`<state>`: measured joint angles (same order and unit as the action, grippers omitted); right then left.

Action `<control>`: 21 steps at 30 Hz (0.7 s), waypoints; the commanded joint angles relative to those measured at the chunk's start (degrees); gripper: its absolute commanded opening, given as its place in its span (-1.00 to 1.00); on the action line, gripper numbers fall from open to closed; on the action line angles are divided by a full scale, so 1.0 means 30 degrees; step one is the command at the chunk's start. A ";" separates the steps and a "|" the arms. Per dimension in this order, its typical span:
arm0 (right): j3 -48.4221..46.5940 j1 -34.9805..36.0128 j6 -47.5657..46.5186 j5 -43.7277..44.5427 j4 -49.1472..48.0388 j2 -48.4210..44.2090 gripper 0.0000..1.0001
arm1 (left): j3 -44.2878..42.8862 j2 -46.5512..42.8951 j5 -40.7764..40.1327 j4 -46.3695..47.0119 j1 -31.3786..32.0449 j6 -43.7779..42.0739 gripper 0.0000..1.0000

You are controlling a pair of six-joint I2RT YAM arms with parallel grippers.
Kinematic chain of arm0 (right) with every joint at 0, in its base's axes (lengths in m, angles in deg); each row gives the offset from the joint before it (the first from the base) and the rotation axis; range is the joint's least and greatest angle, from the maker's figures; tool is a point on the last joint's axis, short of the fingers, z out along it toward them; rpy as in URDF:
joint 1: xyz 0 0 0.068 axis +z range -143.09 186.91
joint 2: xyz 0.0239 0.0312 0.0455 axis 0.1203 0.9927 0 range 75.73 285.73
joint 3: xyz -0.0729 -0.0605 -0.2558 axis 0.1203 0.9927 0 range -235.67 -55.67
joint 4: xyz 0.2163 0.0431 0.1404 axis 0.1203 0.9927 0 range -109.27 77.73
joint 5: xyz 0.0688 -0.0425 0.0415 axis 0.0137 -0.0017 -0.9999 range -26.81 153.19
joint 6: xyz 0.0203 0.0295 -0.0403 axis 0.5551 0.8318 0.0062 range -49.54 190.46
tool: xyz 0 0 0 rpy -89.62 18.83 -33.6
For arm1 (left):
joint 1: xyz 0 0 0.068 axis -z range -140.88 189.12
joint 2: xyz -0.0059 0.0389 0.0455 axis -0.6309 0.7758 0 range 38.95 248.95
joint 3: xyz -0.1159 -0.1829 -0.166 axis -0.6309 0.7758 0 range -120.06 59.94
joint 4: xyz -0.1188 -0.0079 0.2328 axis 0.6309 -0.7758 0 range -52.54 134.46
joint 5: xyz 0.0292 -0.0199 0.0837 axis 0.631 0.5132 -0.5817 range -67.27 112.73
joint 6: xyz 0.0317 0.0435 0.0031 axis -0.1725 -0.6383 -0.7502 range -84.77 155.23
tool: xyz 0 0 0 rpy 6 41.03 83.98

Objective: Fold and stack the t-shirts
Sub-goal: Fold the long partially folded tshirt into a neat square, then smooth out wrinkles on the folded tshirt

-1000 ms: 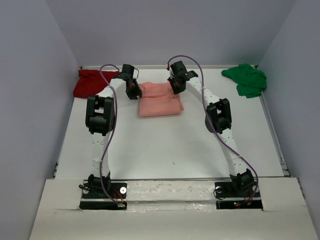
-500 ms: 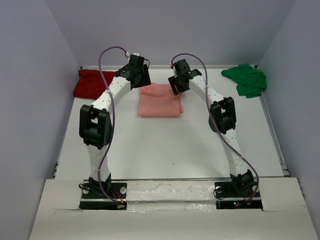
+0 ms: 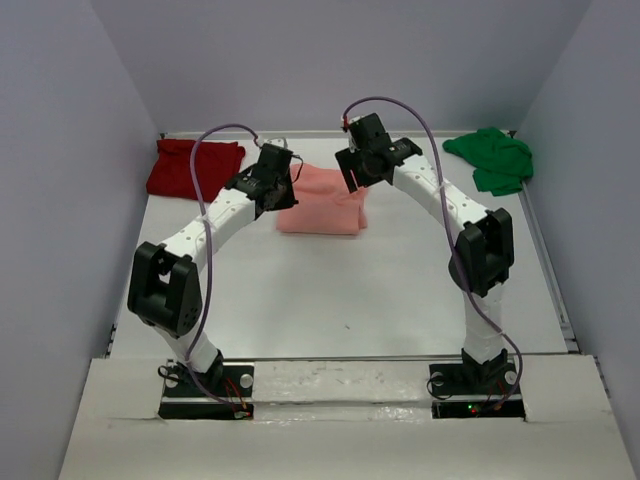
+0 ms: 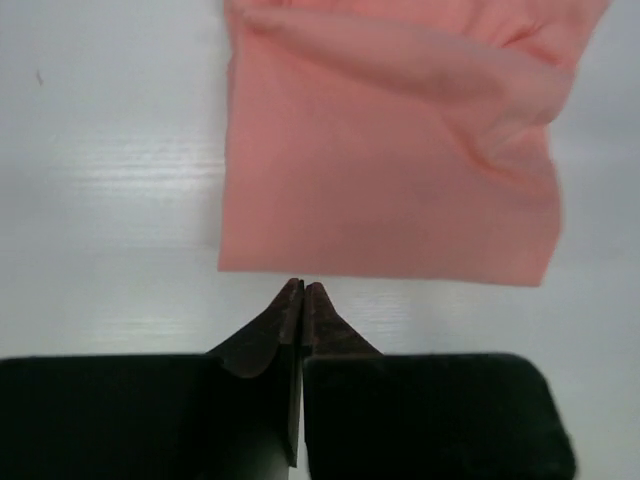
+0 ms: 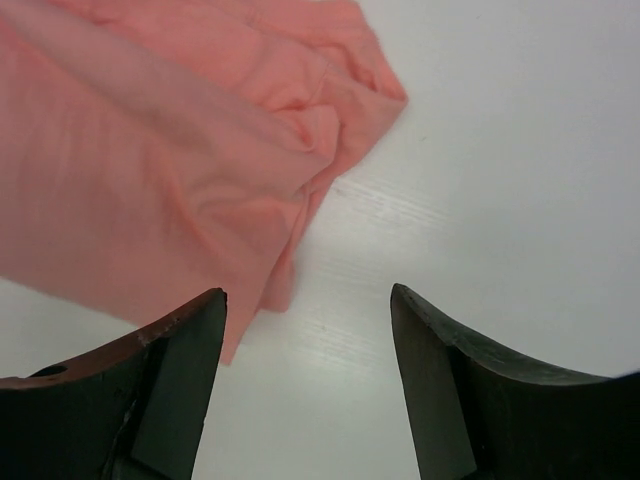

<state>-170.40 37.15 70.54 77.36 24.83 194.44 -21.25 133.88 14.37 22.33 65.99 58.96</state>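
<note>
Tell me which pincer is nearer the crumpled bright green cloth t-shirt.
Right. The right pincer is over the folded salmon-pink cloth t-shirt's right edge, the green t-shirt off to its right; the left pincer is at the left edge.

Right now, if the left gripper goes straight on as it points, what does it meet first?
Probably the near edge of the salmon-pink t-shirt, just ahead of the shut left gripper; perhaps the table first, depth unclear.
</note>
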 commanded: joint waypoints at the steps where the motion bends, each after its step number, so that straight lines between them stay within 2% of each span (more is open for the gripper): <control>1: 0.2846 0.0702 0.1611 -0.2428 -0.0809 -0.1217 0.22 | 0.2011 -0.0884 0.0470 0.0522 -0.0255 0.1114 -1.00; 2: 0.3145 0.0702 0.1789 -0.2991 -0.0870 -0.1309 -0.27 | 0.2188 -0.0738 0.0733 0.0521 -0.0460 0.1202 -1.00; 3: 0.3380 0.0702 0.2081 -0.3257 -0.0871 -0.1397 -0.27 | 0.2189 -0.0679 0.1084 0.0608 -0.0462 0.1203 -1.00; 4: 0.3702 0.0876 0.2345 -0.3463 -0.0987 -0.1427 -0.99 | 0.2247 -0.0591 0.1436 0.0754 -0.0549 0.1261 -1.00; 8: 0.4437 0.0877 0.2932 -0.3114 -0.0988 -0.1253 -1.00 | 0.2191 -0.0066 0.4330 0.1808 -0.1251 0.1232 -1.00; 12: 0.4467 0.0877 0.2963 -0.2967 -0.1076 -0.0902 -1.00 | 0.1400 0.0841 0.5159 0.2103 -0.1457 0.0940 -1.00; 21: 0.2421 0.0877 0.2759 -0.3581 -0.0726 0.0533 -1.00 | -0.0708 0.4179 0.7646 0.2339 -0.2101 0.1173 -1.00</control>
<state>-158.14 39.92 78.91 68.38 23.65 193.65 -19.19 143.28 32.06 28.60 60.51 62.15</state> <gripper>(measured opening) 0.010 0.014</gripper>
